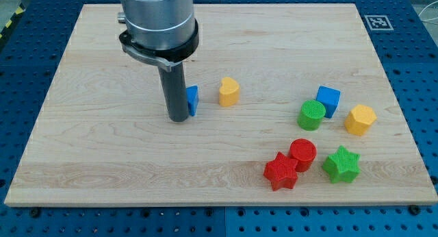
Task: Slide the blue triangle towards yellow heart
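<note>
The blue triangle [193,100] lies on the wooden board [102,161] left of centre, partly hidden behind the rod. My tip [178,118] rests on the board against the triangle's left side. The yellow heart [228,92] sits a short gap to the right of the triangle, apart from it.
At the view's right lie a green cylinder [311,115], a blue cube [328,101] and a yellow hexagon [360,119]. Below them are a red star [281,171], a red cylinder [302,154] and a green star [341,164].
</note>
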You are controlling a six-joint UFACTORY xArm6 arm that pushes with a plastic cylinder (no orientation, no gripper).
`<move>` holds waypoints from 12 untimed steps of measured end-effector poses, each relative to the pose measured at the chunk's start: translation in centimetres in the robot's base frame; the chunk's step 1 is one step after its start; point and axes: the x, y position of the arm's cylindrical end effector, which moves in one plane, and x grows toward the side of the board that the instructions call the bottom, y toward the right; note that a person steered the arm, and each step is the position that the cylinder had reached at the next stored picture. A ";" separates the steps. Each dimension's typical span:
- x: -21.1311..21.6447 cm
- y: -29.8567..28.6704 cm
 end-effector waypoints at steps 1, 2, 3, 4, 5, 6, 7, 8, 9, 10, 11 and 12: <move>-1.2 0.0; -2.1 0.3; -2.1 2.1; -2.8 2.4; -4.3 -1.4; -6.4 -3.7; -8.5 -3.4; -8.5 -2.1; -8.3 -1.0; -8.3 -0.8; -8.1 0.6; -8.0 2.2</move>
